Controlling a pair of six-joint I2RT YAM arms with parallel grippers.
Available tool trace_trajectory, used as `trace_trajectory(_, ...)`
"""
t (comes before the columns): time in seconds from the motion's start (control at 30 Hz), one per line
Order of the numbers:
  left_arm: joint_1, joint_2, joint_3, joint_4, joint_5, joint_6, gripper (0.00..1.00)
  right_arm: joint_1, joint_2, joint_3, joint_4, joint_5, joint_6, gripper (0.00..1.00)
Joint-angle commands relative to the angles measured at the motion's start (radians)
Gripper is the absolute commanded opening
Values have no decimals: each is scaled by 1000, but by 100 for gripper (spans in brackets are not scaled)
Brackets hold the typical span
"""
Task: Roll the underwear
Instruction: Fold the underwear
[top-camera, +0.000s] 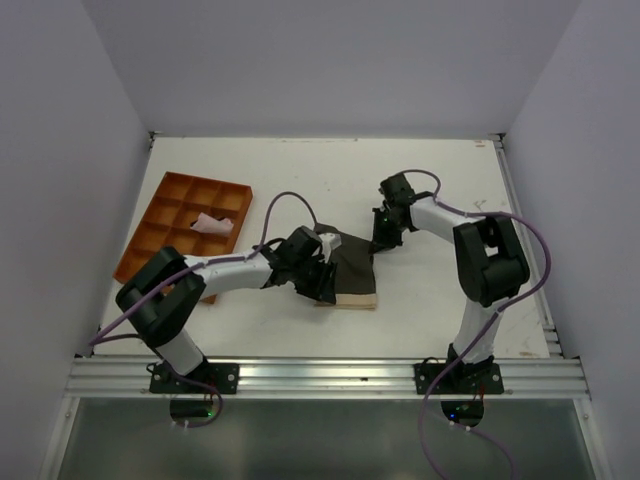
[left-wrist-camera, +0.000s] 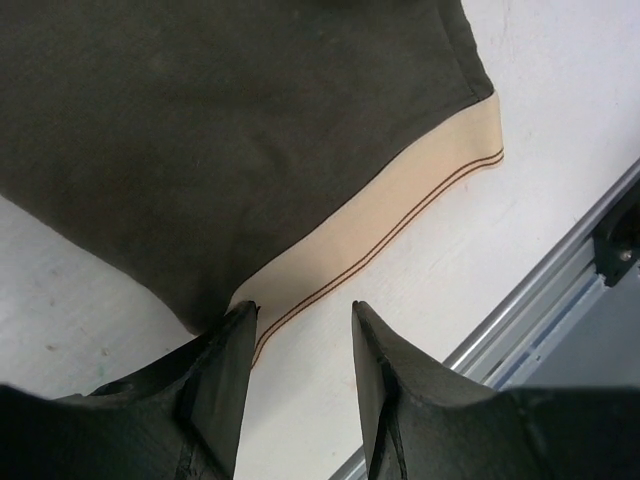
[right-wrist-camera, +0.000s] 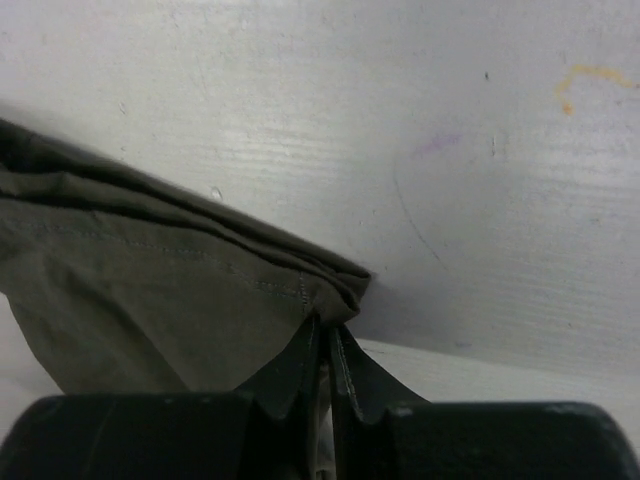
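Currently on your surface (top-camera: 450, 180), item by item:

- Underwear (top-camera: 352, 268): lies near the middle between the two arms, mostly flat, with its tan waistband (left-wrist-camera: 380, 235) along the near side.
- Right pincer (right-wrist-camera: 325, 335): clenched on a far corner of the dark cloth, with the folded hem caught between its tips and lifted a little.
- Left pincer (left-wrist-camera: 305, 315): released, with its tips apart and low over the near left corner of the waistband. Nothing is in it.
- Tray (top-camera: 205, 181): orange, far left, well apart from the garment. A small pink cloth (top-camera: 212, 222) sits in one compartment.
- Metal rail (left-wrist-camera: 540, 290): runs along the near edge, not far beyond the waistband.

Step in hand, as you may judge it: taking hold of the corners, with the roll itself not yet begun. One corner is held and the other is not.

The next move likely calls for you to close the left pincer on the waistband corner and keep the cloth taut before turning it over.

Room: bare surface lies to the far side and to the right. The near rail and the tray on the left are your limits.
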Motion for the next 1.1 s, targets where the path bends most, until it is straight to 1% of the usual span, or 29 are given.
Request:
trace_trajectory(0.0, -2, 57, 99, -47, -89, 113, 48, -10, -77, -74, 0, 19, 27, 8)
trace_trajectory(0.07, -4, 95, 142, -73, -112, 132, 48, -10, -141, -134, 0, 41, 36, 5)
trace_trajectory(0.1, -4, 103, 148, -73, -115, 141, 48, -10, -166, -157, -2, 51, 42, 3)
trace_trajectory(0.2, -4, 126, 169, -74, -128, 169, 48, -10, -255, -229, -31, 116, 59, 0)
trace_trajectory(0.33, -4, 112, 183, -142, -180, 235, 48, -10, -356, -301, -113, 209, 95, 0)
trace_trajectory(0.37, -4, 105, 171, -148, -195, 245, 49, -10, -376, -310, -124, 253, 98, 0)
trace_trajectory(0.5, -4, 92, 143, -168, -218, 308, 50, -8, -489, -362, -163, 306, 137, 0)
trace_trajectory(0.63, -2, 60, 171, -191, -223, 321, 51, -10, -559, -473, -132, 265, 213, 0)
trace_trajectory(0.73, -4, -18, 237, -208, -209, 304, 54, -10, -591, -510, -126, 249, 239, 0)
trace_trajectory(0.83, -22, -98, 263, -188, -211, 270, 55, -8, -628, -513, -138, 252, 246, 0)
trace_trajectory(0.93, -60, -128, 277, -177, -226, 232, 55, -8, -651, -513, -150, 242, 268, 0)
trace_trajectory(1.07, -158, -124, 254, -137, -278, 206, 53, -8, -695, -534, -147, 213, 303, 0)
